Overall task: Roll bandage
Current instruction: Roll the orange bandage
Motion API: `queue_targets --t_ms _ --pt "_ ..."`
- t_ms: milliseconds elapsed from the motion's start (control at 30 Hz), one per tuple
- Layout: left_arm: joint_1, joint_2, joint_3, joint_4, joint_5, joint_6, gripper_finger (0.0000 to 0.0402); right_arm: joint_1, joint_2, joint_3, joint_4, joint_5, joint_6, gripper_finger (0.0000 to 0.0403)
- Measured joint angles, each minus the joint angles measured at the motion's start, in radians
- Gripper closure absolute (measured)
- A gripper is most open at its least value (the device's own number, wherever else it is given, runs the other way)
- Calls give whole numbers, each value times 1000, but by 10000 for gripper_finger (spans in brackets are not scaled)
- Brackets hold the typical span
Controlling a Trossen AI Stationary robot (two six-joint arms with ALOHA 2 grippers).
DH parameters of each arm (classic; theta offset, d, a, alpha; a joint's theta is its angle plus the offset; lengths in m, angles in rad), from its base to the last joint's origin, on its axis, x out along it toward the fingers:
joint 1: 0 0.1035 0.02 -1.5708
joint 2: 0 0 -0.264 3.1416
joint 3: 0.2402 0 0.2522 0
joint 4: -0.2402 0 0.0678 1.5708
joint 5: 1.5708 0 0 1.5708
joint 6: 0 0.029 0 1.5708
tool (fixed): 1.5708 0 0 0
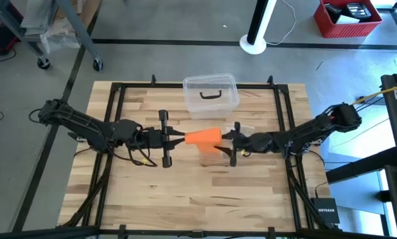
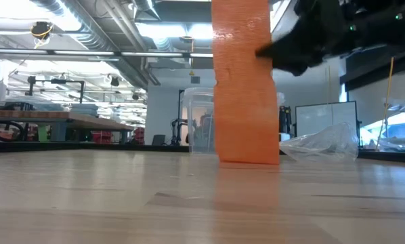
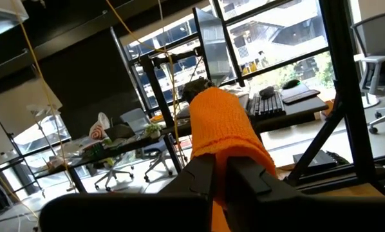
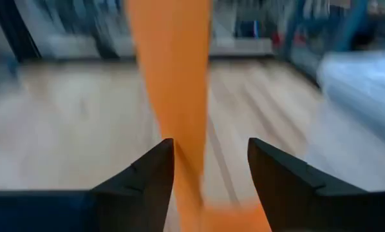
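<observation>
The bright orange bandage (image 1: 202, 137) is held up over the middle of the table between my two grippers. In the low view it hangs as a flat strip (image 2: 246, 88), its lower end (image 2: 248, 157) reaching the wooden table top. My left gripper (image 1: 180, 138) comes in from the table's left and is shut on the bandage's upper part (image 3: 221, 122). My right gripper (image 1: 224, 139) comes in from the right and is open, with the hanging strip (image 4: 170, 77) between its fingers, closer to one finger. My left gripper pinches the bandage's bunched upper part (image 3: 219, 151) between its two fingers, roughly level, from the table's left. A rounded orange end sticks out past the fingertips. The rest hangs down as a strip to the table. My right gripper (image 4: 210, 151) stands open around the hanging strip, level, from the table's right. The strip passes close by one finger (image 4: 155, 173); whether it touches, I cannot tell.
A clear plastic box with a black handle (image 1: 210, 93) stands behind the bandage toward the far edge. A crumpled clear wrapper (image 2: 321, 146) lies on the table to the right of the strip. Black frame rails (image 1: 115, 106) run along the table's sides.
</observation>
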Motion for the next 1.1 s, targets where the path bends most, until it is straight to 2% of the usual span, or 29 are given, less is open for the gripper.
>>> queue_targets --t_ms 133,367,433,567,600,667,733,800,900,1000,1100 --pt "1 0 0 1 0 -5 388 -6 88 -17 154 -56 -15 217" --pt "0 0 0 4 0 -13 387 -6 181 46 175 -56 -80 238" --pt "0 0 0 3 0 -13 387 -6 179 53 185 -56 -119 272" --pt "0 0 0 0 0 -31 387 -6 162 52 165 -56 -179 379" --pt "0 0 0 1 3 -34 387 -6 159 52 168 -51 -199 389" --pt "0 0 0 1 55 -42 387 -6 158 60 164 -4 -232 385" --pt "1 0 0 1 158 -62 387 -6 158 76 153 44 -288 387" --pt "0 0 0 -8 256 -89 387 -6 158 99 150 85 -378 396" --pt "-1 0 0 -57 358 -140 386 -6 142 132 139 206 -535 393" --pt "0 0 0 -127 412 -191 386 -6 102 173 133 302 -691 397" --pt "0 0 0 -204 419 -226 386 -6 57 225 128 344 -861 398"
